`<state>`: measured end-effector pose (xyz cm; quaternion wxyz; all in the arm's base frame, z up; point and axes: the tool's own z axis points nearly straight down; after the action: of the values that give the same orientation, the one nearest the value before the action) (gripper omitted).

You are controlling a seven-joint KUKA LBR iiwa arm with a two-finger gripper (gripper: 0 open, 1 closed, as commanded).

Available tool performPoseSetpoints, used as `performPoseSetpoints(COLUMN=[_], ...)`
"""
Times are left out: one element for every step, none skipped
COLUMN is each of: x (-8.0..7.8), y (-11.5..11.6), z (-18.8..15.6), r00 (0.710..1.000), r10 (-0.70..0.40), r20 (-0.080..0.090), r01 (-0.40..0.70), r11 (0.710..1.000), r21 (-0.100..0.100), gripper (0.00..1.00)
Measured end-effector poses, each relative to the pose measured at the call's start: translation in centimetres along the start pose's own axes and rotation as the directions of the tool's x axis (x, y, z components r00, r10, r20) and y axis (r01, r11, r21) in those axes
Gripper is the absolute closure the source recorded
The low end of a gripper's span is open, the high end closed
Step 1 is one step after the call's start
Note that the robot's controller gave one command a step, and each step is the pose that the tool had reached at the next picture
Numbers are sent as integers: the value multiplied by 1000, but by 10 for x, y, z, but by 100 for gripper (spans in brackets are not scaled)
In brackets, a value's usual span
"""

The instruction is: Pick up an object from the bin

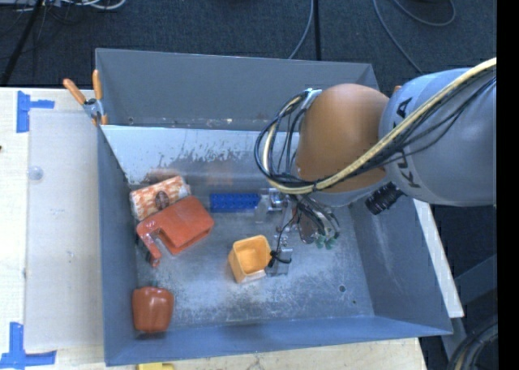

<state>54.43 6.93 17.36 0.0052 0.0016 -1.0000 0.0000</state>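
Just right of the cup (248, 256), low over the floor of the bin (243, 109), hangs the tool (280, 260). It is at the cup's right wall, touching it or just beside it. I cannot tell which, nor whether the tool is open or closed, and nothing shows as gripped. The cup is small, orange-yellow and squarish, its open mouth showing from above, and it stands clear of everything else. Beyond the cup, toward the back wall, lies a blue block (233, 202). Left of the cup is a red-orange piece (177, 226), with a printed packet (159, 195) past it, further left and back. A red lump (152, 309) sits well apart, left and nearer the front wall. By its look the cup is probably thin hollow plastic: light, fairly stiff, but able to flex if squeezed across the mouth. It also looks smooth enough to skid on the metal floor when nudged from one side. The best hold is likely the right wall, pinched at the rim from inside and outside. Spanning the whole body would need a wider opening and might squirt it out. Weight should be no concern; a gentle, square closing ought to do.
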Motion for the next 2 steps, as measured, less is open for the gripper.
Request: performPoseSetpoints(x=[-2,-6], y=[0,-7], z=[-5,67], r00=[1000,1000], r10=[2,19], r20=[8,3], r01=[-2,-19], r11=[1000,1000], r21=[-1,-2], gripper=[0,0])
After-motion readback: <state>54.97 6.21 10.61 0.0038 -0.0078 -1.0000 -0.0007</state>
